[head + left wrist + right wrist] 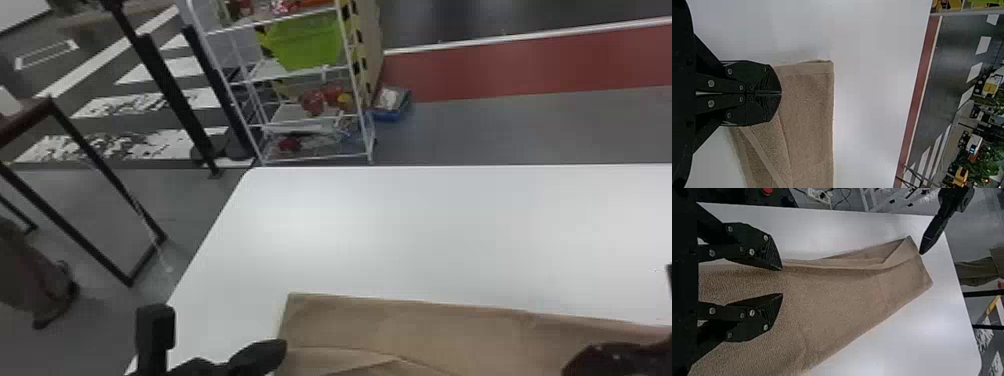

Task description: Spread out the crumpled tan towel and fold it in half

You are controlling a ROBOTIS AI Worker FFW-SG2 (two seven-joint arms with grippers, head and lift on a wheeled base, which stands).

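On the white table point(425, 230), the tan towel point(450, 320) lies spread, creased, with a diagonal turned-back flap. Left gripper point(265, 351): fingers clenched together. Right gripper point(605, 360): fingers parted over the fabric.

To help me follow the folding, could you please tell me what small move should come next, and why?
I would probably open the left gripper: its jaws are shut, with no cloth visible between them, at the towel's end, where a slanted flap lies.

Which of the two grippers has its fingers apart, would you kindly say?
The right gripper: the tan towel shows between its fingers, while those of the left gripper are closed together.
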